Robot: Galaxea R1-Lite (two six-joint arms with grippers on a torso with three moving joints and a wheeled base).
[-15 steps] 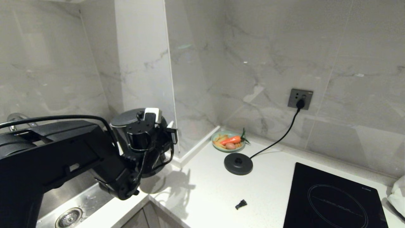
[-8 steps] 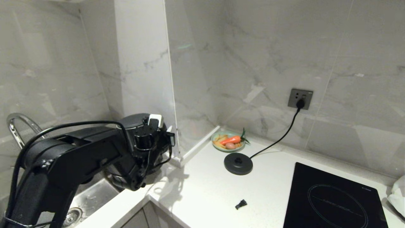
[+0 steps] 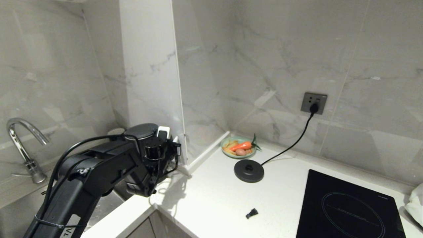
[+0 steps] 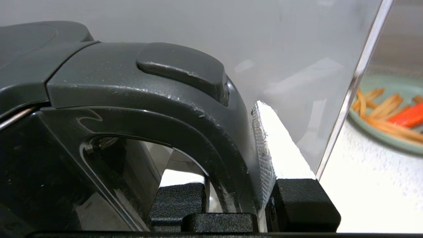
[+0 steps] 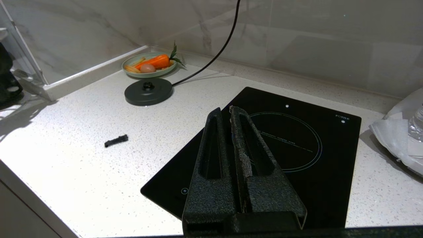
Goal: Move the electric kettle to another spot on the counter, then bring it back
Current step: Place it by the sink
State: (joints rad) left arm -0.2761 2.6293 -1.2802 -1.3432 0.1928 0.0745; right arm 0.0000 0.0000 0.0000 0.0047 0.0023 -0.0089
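The electric kettle [image 3: 142,131], glossy black with a flat lid, is at the left end of the counter [image 3: 211,198], between the sink and the glass partition. My left arm hides its lower body, so I cannot tell whether it rests on the counter. My left gripper [image 3: 167,142] is shut on its loop handle [image 4: 185,132]: one white-tipped finger [image 4: 281,148] presses the outside and the other white-tipped finger [image 4: 178,198] sits inside the loop. My right gripper [image 5: 224,110] hangs shut and empty above the induction hob, outside the head view.
The round black corded base disc [image 3: 249,171] lies mid-counter, with a green plate of carrot and egg [image 3: 238,147] behind it. A glass partition [image 3: 178,82] stands just right of the kettle. Also here: a hob [image 3: 347,208], a small black piece [image 3: 251,213], a faucet [image 3: 23,145] and a white bag [image 3: 414,203].
My left arm has stretched out and dropped, lowering the kettle slightly beside the partition. The faucet is now uncovered. The right arm has kept still.
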